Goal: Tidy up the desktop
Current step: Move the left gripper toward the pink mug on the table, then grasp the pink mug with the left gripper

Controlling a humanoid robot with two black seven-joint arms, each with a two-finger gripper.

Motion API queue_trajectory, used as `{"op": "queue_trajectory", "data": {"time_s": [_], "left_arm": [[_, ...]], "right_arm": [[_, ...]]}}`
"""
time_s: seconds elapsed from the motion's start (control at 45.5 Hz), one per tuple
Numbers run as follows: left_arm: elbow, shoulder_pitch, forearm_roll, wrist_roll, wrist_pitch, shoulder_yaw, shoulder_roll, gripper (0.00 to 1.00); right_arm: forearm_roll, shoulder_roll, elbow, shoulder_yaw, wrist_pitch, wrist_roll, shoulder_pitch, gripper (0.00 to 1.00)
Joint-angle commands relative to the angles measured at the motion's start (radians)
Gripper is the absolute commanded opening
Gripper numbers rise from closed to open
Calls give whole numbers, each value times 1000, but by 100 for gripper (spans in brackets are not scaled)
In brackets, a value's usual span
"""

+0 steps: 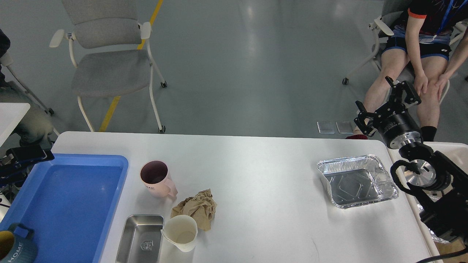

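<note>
The white desktop (256,175) holds a pink mug (157,179), a crumpled brown paper (196,209), a white jug-like cup (180,232), a small steel tray (140,239) and an empty foil tray (356,180). A teal mug marked HOME (14,247) stands in the near corner of the blue tray (65,197). My right gripper (382,104) is open and empty, raised beyond the table's far right corner. My left gripper (25,159) shows only as a dark part at the left edge, beside the blue tray's far corner; its fingers cannot be told apart.
A beige bin (451,148) stands right of the table, under my right arm. A grey chair (106,69) stands behind the table's left side. A seated person (420,54) is at the back right.
</note>
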Motion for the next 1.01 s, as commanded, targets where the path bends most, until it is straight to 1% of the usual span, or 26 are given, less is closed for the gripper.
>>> {"op": "queue_trajectory", "data": {"time_s": [0.0,0.11,0.198,0.395,0.527,0.637,0.725,0.813,0.879,0.922,0.988], "left_arm": [[6,1,35,0,-1,2,-65,94],[43,9,103,3,-1,5,-140,94],[93,4,138,4,7,35,-234,94],[265,3,143,3,19,46,-435,93],[368,9,144,3,73,49,-550,91],[412,9,144,3,94,58,-636,91],[431,10,144,3,123,63,-674,90],[449,10,144,3,136,63,-706,89],[462,12,144,3,136,64,-731,86],[471,12,144,3,136,64,-746,80],[498,13,144,3,134,86,-758,68]], "right_arm": [[0,1,1,1,0,0,-3,100],[0,-3,1,1,0,0,-6,100],[0,-3,1,1,0,2,-10,100],[0,-3,4,1,0,2,-20,100],[0,-5,4,2,0,2,-33,100],[0,-5,4,2,0,3,-43,100],[0,-5,4,2,0,3,-46,100],[0,-5,4,2,0,3,-48,100],[0,-5,4,2,0,3,-48,100],[0,-5,4,2,0,3,-48,100],[0,-6,4,2,0,3,-46,100]]}}
